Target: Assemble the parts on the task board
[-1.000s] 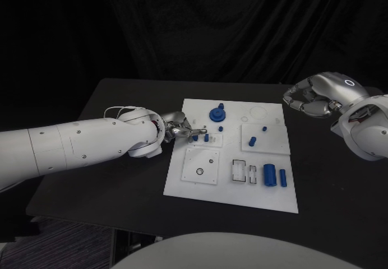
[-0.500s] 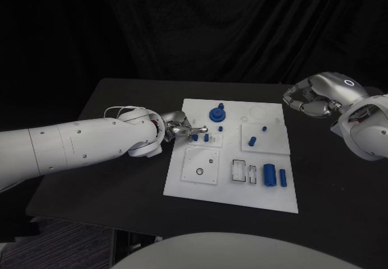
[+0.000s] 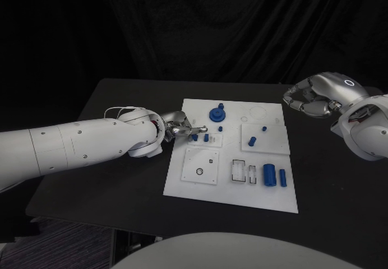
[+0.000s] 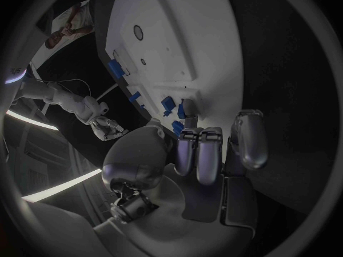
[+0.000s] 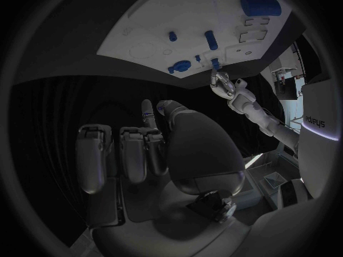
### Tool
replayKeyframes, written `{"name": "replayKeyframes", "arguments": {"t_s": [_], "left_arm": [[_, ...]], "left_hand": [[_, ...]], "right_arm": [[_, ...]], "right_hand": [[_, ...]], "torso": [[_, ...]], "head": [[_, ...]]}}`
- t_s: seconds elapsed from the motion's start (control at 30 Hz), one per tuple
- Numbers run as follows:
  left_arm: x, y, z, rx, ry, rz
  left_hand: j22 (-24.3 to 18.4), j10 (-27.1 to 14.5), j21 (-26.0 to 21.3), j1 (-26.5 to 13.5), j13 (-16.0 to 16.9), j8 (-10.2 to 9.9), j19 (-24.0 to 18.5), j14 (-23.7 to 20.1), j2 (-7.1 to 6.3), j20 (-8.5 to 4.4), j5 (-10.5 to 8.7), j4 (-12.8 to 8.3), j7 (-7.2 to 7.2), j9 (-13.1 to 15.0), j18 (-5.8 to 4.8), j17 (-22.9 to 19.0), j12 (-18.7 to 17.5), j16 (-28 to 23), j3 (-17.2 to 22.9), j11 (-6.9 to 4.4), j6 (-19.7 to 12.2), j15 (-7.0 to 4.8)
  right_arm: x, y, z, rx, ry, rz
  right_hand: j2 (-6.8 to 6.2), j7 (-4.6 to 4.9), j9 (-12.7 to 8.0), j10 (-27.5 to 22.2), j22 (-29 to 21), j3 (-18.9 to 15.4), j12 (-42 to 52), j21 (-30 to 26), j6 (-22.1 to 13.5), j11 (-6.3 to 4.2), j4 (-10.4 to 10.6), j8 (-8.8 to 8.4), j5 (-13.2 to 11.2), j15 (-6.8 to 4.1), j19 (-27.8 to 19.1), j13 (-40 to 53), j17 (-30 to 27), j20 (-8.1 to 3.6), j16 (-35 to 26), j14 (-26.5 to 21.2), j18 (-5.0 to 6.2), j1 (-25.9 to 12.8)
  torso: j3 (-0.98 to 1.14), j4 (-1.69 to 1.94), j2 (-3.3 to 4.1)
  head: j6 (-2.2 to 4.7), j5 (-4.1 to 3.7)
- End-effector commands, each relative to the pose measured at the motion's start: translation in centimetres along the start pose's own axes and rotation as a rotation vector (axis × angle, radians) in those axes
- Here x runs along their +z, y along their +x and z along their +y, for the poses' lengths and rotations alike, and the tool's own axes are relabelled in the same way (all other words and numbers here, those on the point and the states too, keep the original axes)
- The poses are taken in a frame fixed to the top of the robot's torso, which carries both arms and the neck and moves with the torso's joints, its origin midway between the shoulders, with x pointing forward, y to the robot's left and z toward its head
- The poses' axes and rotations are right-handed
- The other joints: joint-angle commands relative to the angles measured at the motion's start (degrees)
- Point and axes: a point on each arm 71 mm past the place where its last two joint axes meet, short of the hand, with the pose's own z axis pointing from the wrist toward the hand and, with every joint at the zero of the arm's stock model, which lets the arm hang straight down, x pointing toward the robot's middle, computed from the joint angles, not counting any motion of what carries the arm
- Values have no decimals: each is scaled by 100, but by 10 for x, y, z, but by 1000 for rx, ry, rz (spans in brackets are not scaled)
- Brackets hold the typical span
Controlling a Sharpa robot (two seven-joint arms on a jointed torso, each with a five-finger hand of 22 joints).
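Note:
The white task board (image 3: 229,191) lies in the middle of the black table (image 3: 121,185). My left hand (image 3: 179,128) reaches over the board's left edge, and its fingertips hover above a small blue peg (image 3: 195,137) at a small square inset. In the left wrist view that peg (image 4: 176,127) stands on the board beyond the fingertips of the left hand (image 4: 196,154). A second peg (image 3: 206,137) stands right beside it. My right hand (image 3: 311,100) hovers off the board's far right corner, fingers curled in with nothing in them; the right wrist view shows the right hand (image 5: 164,148) the same way.
On the board are a blue gear-like piece (image 3: 217,114) at the far side, two small blue pieces (image 3: 252,141) on the right square plate, two blue cylinders (image 3: 275,175) near the right edge, empty rectangular slots (image 3: 239,171), and a black ring (image 3: 199,171).

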Motion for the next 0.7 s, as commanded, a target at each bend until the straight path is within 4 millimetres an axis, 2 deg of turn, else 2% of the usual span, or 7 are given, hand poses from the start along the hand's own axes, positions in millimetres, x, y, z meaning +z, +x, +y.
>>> {"name": "replayKeyframes", "arguments": {"t_s": [0.03,0.27,0.7], "left_arm": [[0,1,-3,-2,32,-5],[0,1,-4,-4,46,-13],[0,0,-5,-8,57,-29]], "left_hand": [[999,598,38,11,1507,32,42,616,73,2,34,-1,-13,29,-6,1509,15,15,-52,-15,-50,3],[1004,598,60,78,1507,119,53,616,142,-2,82,-5,-23,122,-10,1509,15,15,-134,-22,-65,-2],[1013,598,95,240,1507,262,71,616,227,-13,191,-7,-44,256,-17,1509,15,15,-252,-39,-74,-15]], "right_arm": [[-1,1,-1,-2,18,3],[0,1,-1,-2,17,3],[0,1,-1,-2,16,4]], "right_hand": [[-25,-2,-8,587,1370,35,15,-22,23,-46,-18,-31,27,-31,414,1510,979,-14,-23,487,14,55],[-25,-2,-8,587,1370,35,15,-22,23,-46,-18,-31,27,-31,414,1510,979,-14,-23,487,14,55],[-21,-3,-9,587,1369,47,15,-25,20,-51,-24,-33,30,-34,412,1510,976,-15,-25,487,15,57]], "torso": [[-1,0,-2],[-5,1,2],[2,4,0]], "head": [[-1,2],[-1,-1],[-1,12]]}}
